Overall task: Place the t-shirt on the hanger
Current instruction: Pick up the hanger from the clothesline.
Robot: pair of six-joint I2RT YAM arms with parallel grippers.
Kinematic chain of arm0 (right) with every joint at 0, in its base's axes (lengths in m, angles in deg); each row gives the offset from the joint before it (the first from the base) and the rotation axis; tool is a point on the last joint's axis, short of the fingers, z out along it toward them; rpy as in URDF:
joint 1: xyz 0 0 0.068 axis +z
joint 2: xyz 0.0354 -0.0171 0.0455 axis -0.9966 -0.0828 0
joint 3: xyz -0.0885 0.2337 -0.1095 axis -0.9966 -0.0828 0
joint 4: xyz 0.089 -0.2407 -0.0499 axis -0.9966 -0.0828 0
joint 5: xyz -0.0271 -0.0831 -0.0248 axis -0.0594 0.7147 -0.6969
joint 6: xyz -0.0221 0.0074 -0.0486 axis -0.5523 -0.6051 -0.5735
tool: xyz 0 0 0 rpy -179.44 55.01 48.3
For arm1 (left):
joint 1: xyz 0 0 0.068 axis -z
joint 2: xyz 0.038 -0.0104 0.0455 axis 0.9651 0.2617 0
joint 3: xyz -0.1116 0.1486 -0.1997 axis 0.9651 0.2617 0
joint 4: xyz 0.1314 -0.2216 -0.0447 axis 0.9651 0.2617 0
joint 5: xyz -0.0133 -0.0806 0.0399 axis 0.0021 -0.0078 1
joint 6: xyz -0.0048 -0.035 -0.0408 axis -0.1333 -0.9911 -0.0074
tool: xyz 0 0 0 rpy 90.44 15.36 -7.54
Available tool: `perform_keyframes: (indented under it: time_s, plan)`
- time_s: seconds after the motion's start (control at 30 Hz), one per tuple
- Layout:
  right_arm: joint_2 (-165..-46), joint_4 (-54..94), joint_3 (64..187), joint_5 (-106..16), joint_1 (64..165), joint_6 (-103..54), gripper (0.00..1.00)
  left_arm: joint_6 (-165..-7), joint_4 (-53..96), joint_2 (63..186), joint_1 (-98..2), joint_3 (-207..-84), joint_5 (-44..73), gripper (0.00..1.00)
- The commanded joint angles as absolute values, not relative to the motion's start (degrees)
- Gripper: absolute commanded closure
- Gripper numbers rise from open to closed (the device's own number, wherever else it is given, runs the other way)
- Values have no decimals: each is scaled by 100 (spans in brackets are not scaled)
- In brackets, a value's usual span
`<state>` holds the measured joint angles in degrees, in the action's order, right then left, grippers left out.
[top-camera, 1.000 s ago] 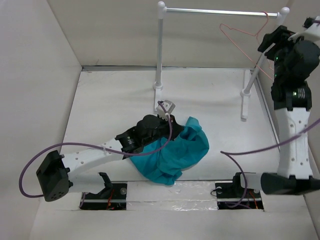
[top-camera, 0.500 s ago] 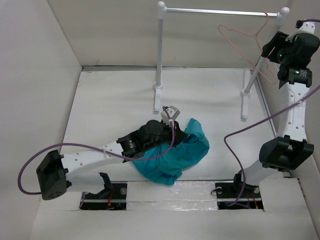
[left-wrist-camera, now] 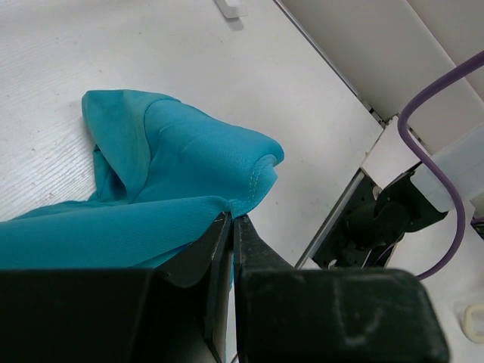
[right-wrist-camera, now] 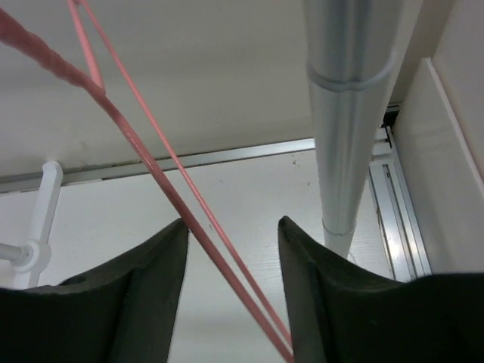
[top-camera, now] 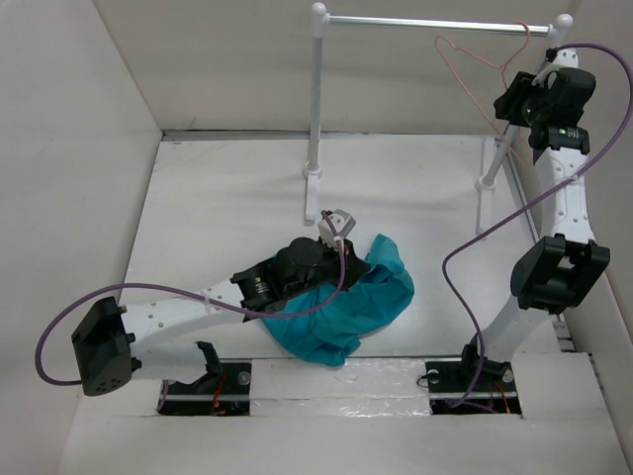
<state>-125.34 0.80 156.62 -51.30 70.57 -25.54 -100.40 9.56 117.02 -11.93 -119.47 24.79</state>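
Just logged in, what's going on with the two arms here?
The left pincer is shut on a fold of the t-shirt, which lies bunched on the table. The right arm reaches up beside the clothes rail, and the right pincer is open, with a wire of the hanger running between its fingers. The t-shirt is not on the hanger yet.

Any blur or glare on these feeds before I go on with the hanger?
Right wrist: hanger wire blurs toward the lens at top left; post soft, table sharper. Left wrist: shirt crisp, stitching visible, no glare. Top external: even light, faint shadows, all in focus, hanger thin but legible.
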Motion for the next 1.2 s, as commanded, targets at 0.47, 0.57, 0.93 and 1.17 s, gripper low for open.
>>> perform_keyframes:
  time_s: [0.47,0.57,0.93,1.17]
  plan:
    - [-11126,1722,14592,-4429,7883,-2807,100,-9951,681,11834,-1199,-12157,2503,100]
    - [-10739,1855,14450,-4297,8006,-2807,100,-9986,585,11790,-1199,-12087,2512,100]
    - [-9903,2178,13202,-4613,8006,-2149,100,-10083,612,11931,-1637,-12509,2310,100]
    - [-8973,2567,11858,-4903,8471,-1559,100,-10022,541,12141,-1691,-12693,2547,100]
